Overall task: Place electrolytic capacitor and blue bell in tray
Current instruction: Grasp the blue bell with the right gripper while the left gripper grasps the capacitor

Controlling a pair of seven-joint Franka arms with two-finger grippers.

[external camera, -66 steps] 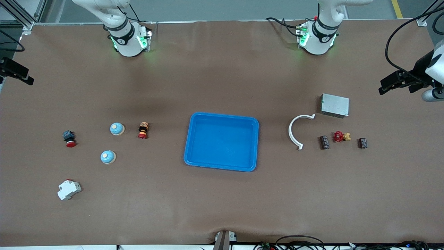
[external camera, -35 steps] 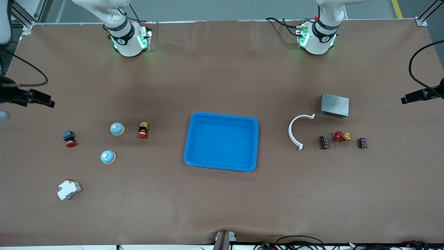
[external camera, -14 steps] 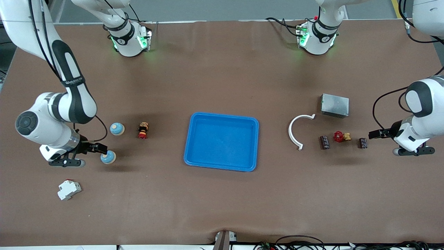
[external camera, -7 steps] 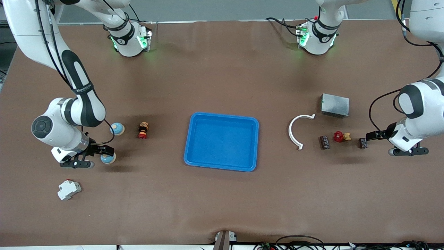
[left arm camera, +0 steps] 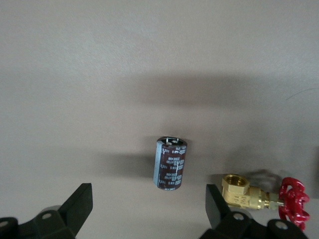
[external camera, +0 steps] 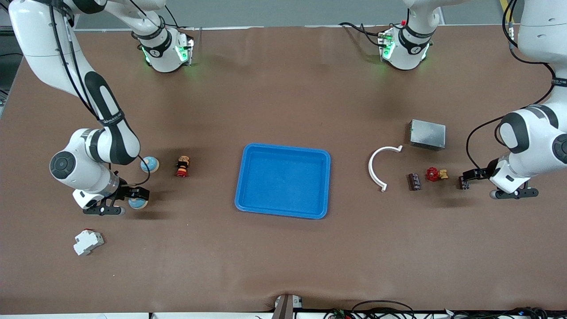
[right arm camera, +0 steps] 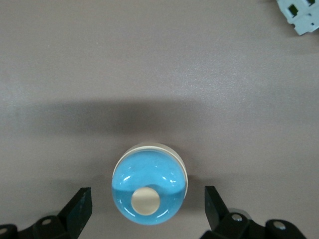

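The right gripper (external camera: 138, 193) hangs low over a blue bell (right arm camera: 149, 185) at the right arm's end of the table, its fingers (right arm camera: 79, 206) spread wide to either side of the dome and clear of it, holding nothing. A second blue bell (external camera: 149, 164) sits on the table farther from the front camera, beside a small red and yellow part (external camera: 182, 166). The left gripper (external camera: 468, 175) is down by an electrolytic capacitor (left arm camera: 170, 163) at the left arm's end, jaws equally wide and empty, the capacitor lying on the table between them, untouched. A brass valve with a red handwheel (left arm camera: 264, 197) lies just beside it. The blue tray (external camera: 283, 148) sits mid-table, well apart from both
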